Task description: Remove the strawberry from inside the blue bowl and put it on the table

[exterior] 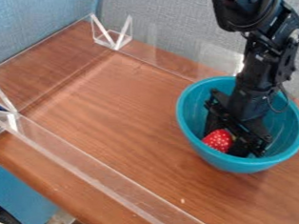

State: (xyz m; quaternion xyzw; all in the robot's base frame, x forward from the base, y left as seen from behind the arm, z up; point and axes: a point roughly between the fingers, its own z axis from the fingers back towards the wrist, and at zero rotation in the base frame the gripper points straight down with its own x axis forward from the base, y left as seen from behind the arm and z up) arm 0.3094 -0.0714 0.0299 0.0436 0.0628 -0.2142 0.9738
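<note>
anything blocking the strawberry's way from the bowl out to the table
Only the wall of the teal-blue plastic bowl around the small red toy strawberry; it must be lifted over the rim. The wood-grain tabletop beyond looks bare.

The black arm comes in from the top right and drops almost straight down, its jointed wrist stacked above the pincer (228, 138). The pincer points downward, low, with its dark fingers (213, 123) spread apart. The arm's upper section is cut off by the frame edge.
</note>
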